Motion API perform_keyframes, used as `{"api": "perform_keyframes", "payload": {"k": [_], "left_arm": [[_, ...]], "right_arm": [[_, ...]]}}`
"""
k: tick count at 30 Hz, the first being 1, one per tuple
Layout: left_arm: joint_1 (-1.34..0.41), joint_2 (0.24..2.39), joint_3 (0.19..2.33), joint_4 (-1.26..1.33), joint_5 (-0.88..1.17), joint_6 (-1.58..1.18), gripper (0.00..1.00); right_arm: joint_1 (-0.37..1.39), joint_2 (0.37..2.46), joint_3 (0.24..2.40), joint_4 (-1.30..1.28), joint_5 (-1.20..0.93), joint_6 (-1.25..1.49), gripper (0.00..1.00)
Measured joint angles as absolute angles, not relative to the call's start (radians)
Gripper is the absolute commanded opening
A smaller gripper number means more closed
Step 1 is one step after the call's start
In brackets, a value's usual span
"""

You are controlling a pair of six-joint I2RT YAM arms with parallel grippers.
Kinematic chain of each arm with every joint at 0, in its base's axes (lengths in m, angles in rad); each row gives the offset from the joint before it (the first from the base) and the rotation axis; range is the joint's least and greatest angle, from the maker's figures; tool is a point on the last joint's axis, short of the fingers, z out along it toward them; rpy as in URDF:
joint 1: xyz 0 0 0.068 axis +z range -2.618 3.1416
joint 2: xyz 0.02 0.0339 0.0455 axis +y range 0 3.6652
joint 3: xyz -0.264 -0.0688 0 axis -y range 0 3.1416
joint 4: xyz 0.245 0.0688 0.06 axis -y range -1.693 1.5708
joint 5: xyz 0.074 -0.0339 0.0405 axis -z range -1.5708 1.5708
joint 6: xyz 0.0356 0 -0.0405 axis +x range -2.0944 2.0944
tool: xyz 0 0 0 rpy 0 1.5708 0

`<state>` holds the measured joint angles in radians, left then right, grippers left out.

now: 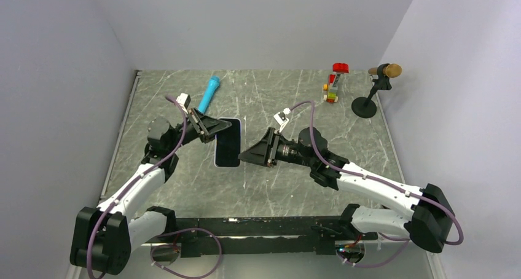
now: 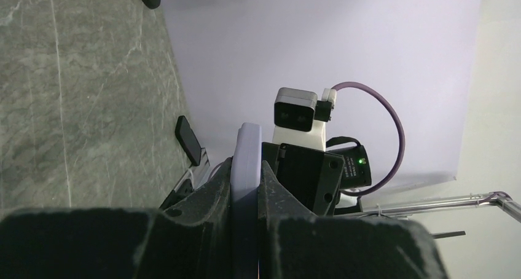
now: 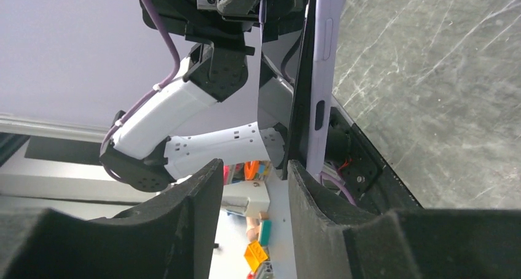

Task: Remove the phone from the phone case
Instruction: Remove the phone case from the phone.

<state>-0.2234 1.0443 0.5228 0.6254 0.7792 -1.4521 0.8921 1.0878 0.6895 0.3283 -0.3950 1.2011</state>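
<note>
In the top view the phone (image 1: 228,145) shows its black screen, with the pale phone case (image 1: 216,163) as a thin rim around it. My left gripper (image 1: 222,126) is shut on the far end of the case. In the left wrist view the pale lilac case edge (image 2: 247,162) sits clamped between the two fingers of the left gripper (image 2: 247,187). My right gripper (image 1: 244,155) is at the phone's right edge, open. In the right wrist view the right gripper (image 3: 253,180) has nothing between its fingers. The phone (image 3: 302,76) and case (image 3: 324,58) stand edge-on just beyond its right finger (image 3: 313,199).
A blue cylinder (image 1: 209,94) lies at the back left of the grey marble table (image 1: 295,187). A small toy-brick figure (image 1: 333,86) and a microphone on a black stand (image 1: 376,85) are at the back right. Pale walls close in the sides.
</note>
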Motion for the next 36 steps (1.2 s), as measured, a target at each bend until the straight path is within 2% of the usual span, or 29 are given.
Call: {"api": "perform_keyframes", "payload": {"k": [8,12,24,28,29,30,33,36], "left_arm": [[-0.224,1.044,0.493,0.673,0.780,-1.484,0.00],[-0.224,1.044,0.493,0.680,0.780,-1.485,0.00],[-0.276,1.045,0.493,0.690,0.761,-1.479,0.00],[-0.291,1.045,0.493,0.690,0.757,-1.467,0.00],[-0.292,1.045,0.493,0.690,0.755,-1.462,0.00],[-0.292,1.045,0.493,0.690,0.753,-1.457,0.02],[-0.290,1.046,0.492,0.699,0.743,-1.462,0.48],[-0.295,1.046,0.476,0.758,0.771,-1.477,0.82]], "right_arm": [[0.900,1.115,0.690,0.339,-0.383,1.215,0.45],[0.903,1.117,0.690,0.340,-0.379,1.213,0.38],[0.923,1.218,0.702,0.432,-0.379,1.224,0.35],[0.918,1.244,0.712,0.449,-0.388,1.227,0.22],[0.911,1.251,0.713,0.452,-0.397,1.232,0.14],[0.902,1.258,0.713,0.455,-0.408,1.235,0.01],[0.871,1.274,0.713,0.502,-0.476,1.263,0.00],[0.852,1.284,0.713,0.545,-0.500,1.271,0.00]]}}
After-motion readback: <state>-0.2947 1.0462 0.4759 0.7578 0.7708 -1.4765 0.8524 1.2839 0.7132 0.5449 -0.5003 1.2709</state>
